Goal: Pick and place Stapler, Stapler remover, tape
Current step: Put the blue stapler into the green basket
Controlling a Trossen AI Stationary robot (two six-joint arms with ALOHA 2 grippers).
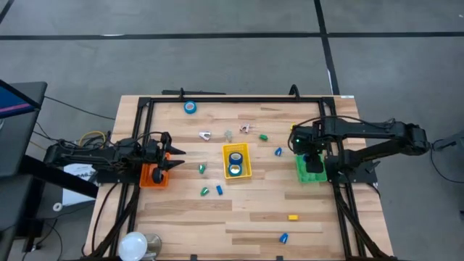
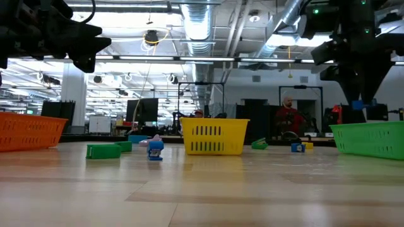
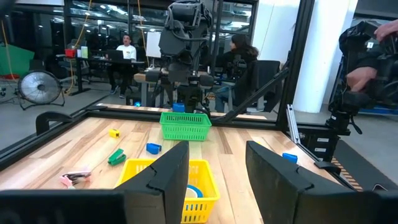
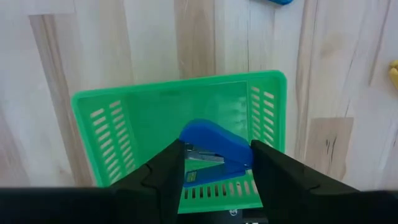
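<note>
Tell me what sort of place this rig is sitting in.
Most likely a robotics lab or open workshop. Exposed ducts run under the ceiling, people sit at desks with monitors behind the wooden table, and sorting baskets stand on it, such as the yellow basket.

Blue stapler point(image 4: 217, 152) between claw point(image 4: 217, 180) fingers above green basket point(image 4: 112, 112).
</note>
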